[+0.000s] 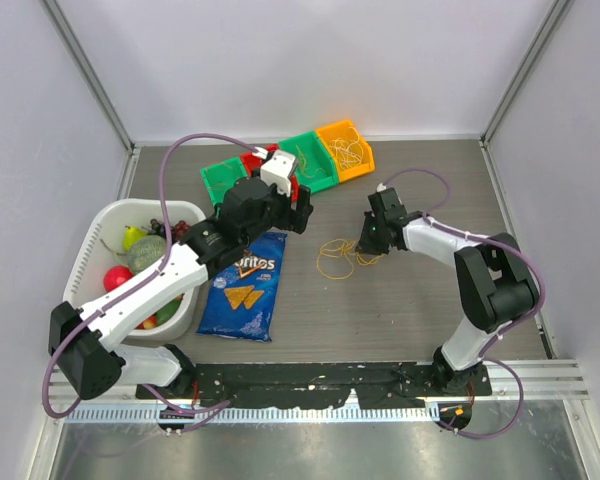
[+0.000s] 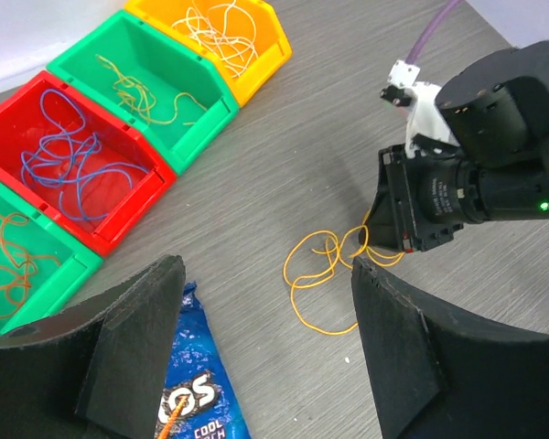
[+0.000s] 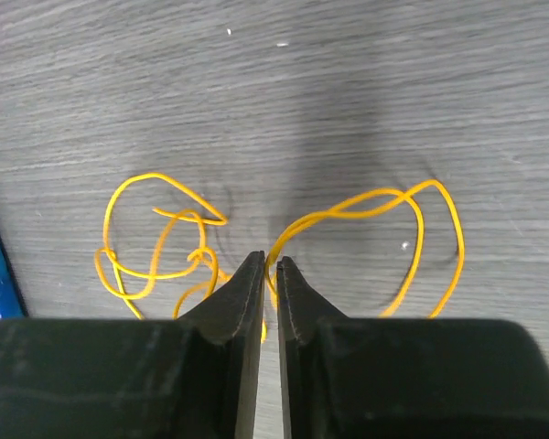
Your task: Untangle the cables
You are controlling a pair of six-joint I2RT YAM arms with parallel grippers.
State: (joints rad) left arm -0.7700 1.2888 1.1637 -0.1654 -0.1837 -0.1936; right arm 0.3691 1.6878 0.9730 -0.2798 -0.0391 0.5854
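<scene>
A small tangle of thin yellow-orange cables (image 1: 337,259) lies on the grey table, right of the chip bag. In the right wrist view its loops (image 3: 156,175) spread to both sides of the fingers. My right gripper (image 1: 366,244) (image 3: 268,262) is down at the table, just starting to open at the middle of the tangle. My left gripper (image 1: 298,212) (image 2: 265,274) is open and empty. It hovers above the table just left of the tangle (image 2: 316,274), between the bins and the chip bag.
A row of bins stands at the back: orange (image 1: 345,148), green (image 1: 310,160), red (image 2: 78,146) and green (image 1: 223,180), each holding sorted cables. A blue Doritos bag (image 1: 245,285) lies front left of the tangle. A white basket (image 1: 92,232) of fruit stands at the left.
</scene>
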